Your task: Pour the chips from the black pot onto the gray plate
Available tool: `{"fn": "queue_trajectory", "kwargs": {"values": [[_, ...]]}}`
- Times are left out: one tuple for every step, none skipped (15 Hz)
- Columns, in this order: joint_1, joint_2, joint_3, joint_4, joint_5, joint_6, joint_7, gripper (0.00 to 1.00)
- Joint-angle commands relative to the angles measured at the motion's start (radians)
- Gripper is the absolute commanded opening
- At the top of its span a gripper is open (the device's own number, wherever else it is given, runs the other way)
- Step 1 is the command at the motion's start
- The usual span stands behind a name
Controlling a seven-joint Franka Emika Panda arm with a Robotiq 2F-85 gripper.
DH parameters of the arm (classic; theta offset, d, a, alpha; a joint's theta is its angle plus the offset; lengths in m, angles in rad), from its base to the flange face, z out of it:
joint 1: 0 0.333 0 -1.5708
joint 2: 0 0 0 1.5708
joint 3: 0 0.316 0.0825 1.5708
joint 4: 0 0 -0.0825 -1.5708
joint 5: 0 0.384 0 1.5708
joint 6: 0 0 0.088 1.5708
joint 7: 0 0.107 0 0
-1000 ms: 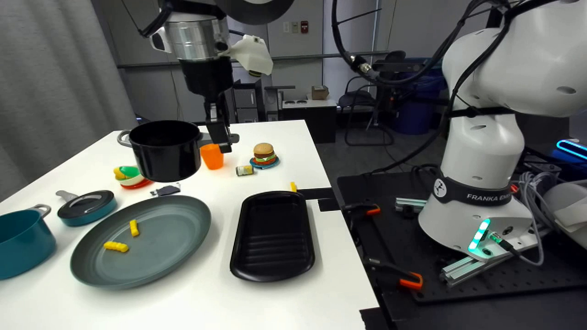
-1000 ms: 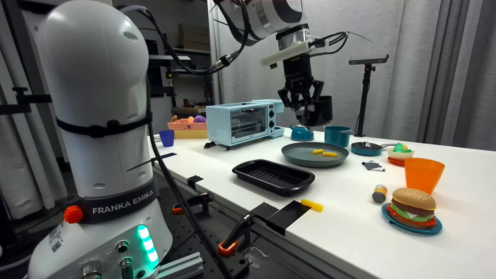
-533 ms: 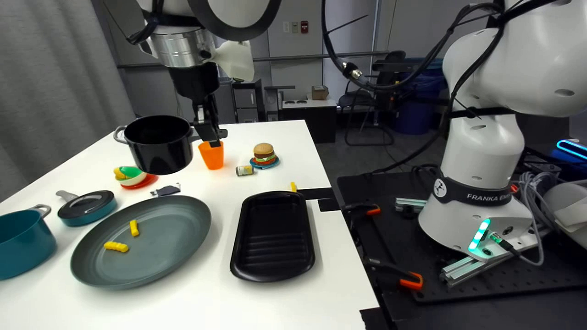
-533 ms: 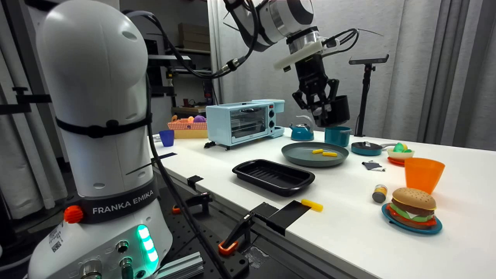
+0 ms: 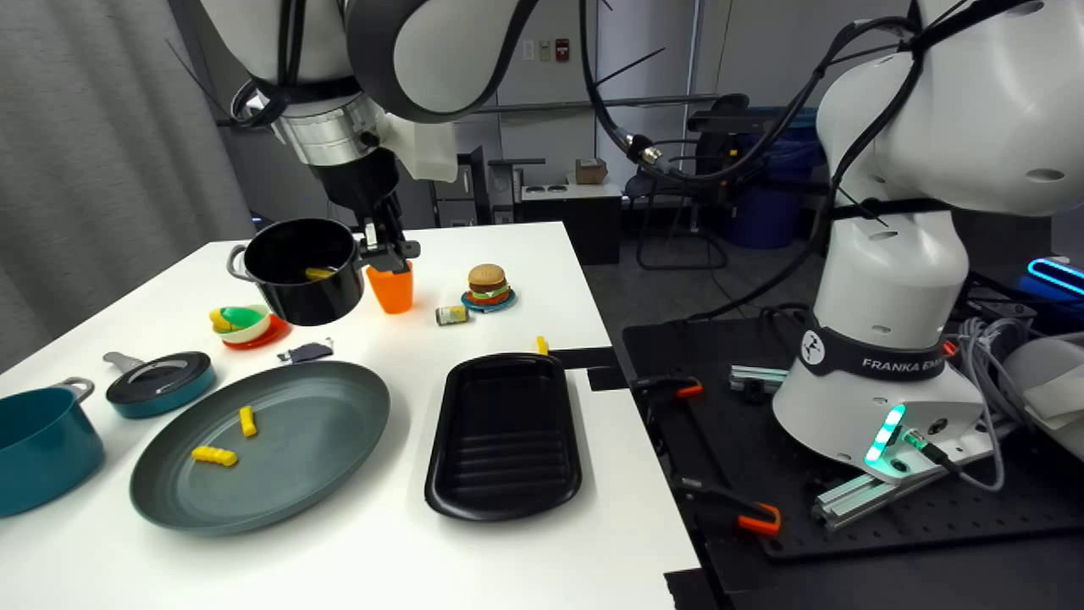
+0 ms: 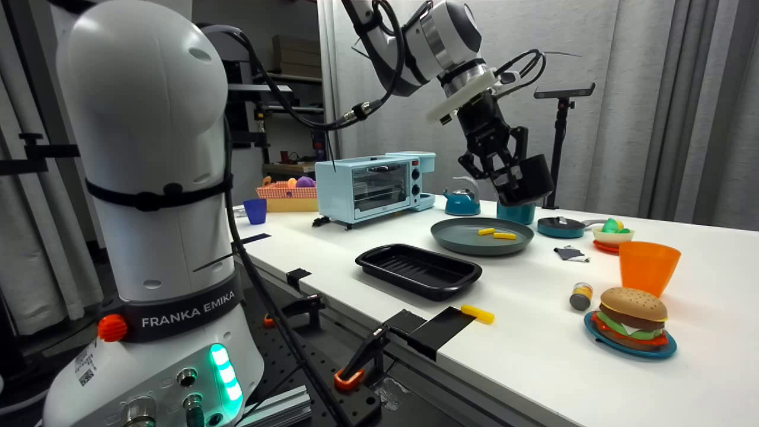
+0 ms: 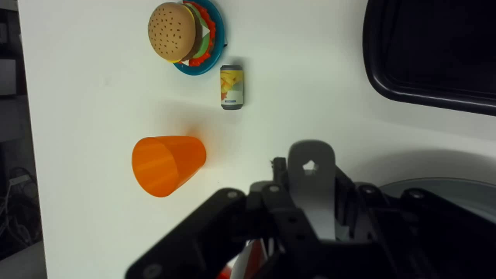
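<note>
My gripper [image 5: 391, 254] is shut on the handle of the black pot [image 5: 315, 298] and holds it in the air, beyond the gray plate [image 5: 322, 440] in that exterior view. The pot is tilted, and a yellow chip [image 5: 319, 273] shows inside. Two chips [image 5: 213, 456] lie on the plate, and a stray chip [image 6: 477, 314] lies near the table edge. In an exterior view the pot [image 6: 532, 181] hangs above and behind the plate [image 6: 462, 240]. In the wrist view the handle [image 7: 312, 186] stands between the fingers [image 7: 310, 168]; the pot's inside is hidden there.
A black grill pan [image 5: 504, 457] lies beside the plate. A teal pot [image 5: 42, 449], a small lidded pan [image 5: 161, 381], a bowl of toy food [image 5: 241, 322], an orange cup [image 5: 394, 292], a can [image 5: 452, 315] and a burger [image 5: 488, 286] stand around. A toaster oven [image 6: 379, 184] stands farther off.
The pot has moved rightward in an exterior view and has tipped further, so a chip inside it now shows. The wrist has tilted with it. The chips on the plate have not moved.
</note>
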Motion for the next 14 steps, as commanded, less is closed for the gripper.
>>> {"fn": "queue_trajectory", "kwargs": {"values": [[0.030,0.058,0.001,0.049,-0.070,-0.061,0.074,0.07],[0.037,0.072,0.001,0.057,-0.079,-0.071,0.086,0.07],[0.045,0.084,0.002,0.065,-0.092,-0.080,0.099,0.07],[0.053,0.095,0.002,0.073,-0.111,-0.087,0.116,0.07],[0.062,0.102,0.002,0.080,-0.128,-0.095,0.133,0.07],[0.071,0.107,0.001,0.086,-0.152,-0.104,0.155,0.07],[0.079,0.111,0.001,0.094,-0.175,-0.116,0.178,0.07],[0.086,0.113,0.000,0.101,-0.199,-0.127,0.200,0.07],[0.090,0.116,0.001,0.109,-0.215,-0.141,0.214,0.07],[0.095,0.120,0.002,0.116,-0.231,-0.156,0.228,0.07],[0.098,0.125,0.003,0.123,-0.246,-0.170,0.242,0.07],[0.102,0.130,0.004,0.130,-0.262,-0.185,0.256,0.07],[0.105,0.137,0.005,0.135,-0.277,-0.200,0.268,0.07],[0.109,0.146,0.005,0.140,-0.296,-0.215,0.282,0.07]]}}
